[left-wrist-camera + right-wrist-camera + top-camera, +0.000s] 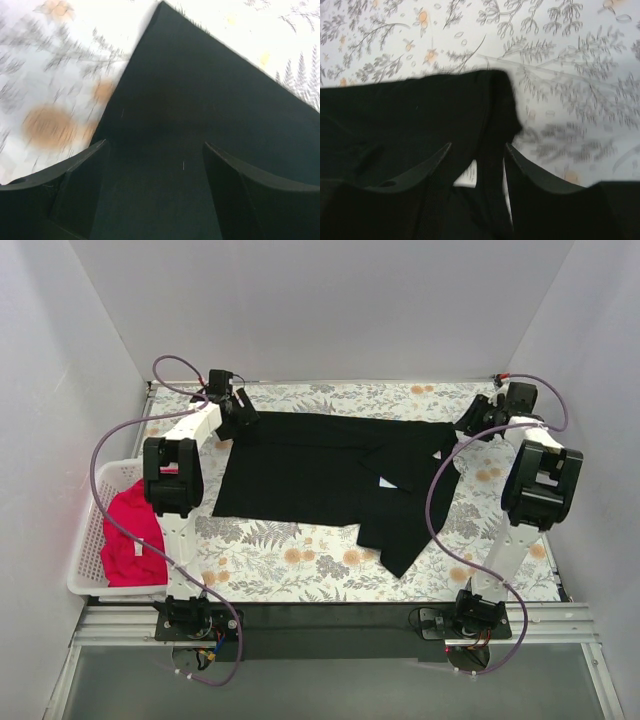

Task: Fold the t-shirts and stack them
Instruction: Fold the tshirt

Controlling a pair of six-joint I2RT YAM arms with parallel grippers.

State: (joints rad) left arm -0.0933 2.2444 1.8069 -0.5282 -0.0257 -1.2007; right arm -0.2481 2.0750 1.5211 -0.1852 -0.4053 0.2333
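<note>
Step in hand: as I judge it, laying the black t-shirt (300, 465) out square for its next fold. Both arms reach to its far edge.
Black t-shirt, location: spread on the flowered table cover (300, 560), mid-table. Its right portion is doubled over itself and one flap trails toward the near edge. The small white neck label (388, 481) is showing.
Left gripper (155, 145): at the shirt's far-left corner, jaws well apart. The cloth lies flat beneath them and nothing is pinched.
Right gripper (479, 146): at the far-right edge, jaws partly apart. A ridge of black hem runs between them with gaps on either side, so it holds nothing that I can see.
Doing it well: I would take the two far corners together, level with each other, and draw the cloth taut before carrying it over. The rumpled right side wants flattening first, or the fold will come out lopsided. Pinch all the layers or only the top one, but never some of them.
Red-pink t-shirt (128, 530): bunched and unfolded in the white lattice basket (85, 560) at the table's left edge, well apart from the black one.
In the way: the right arm's purple cable (432, 502) loops over the shirt's right side and could snag lifted cloth. The left arm stands between the basket and the shirt.
Handling note: the cloth is thin and limp, and black cloth against black fingers makes the layers hard to tell apart.
</note>
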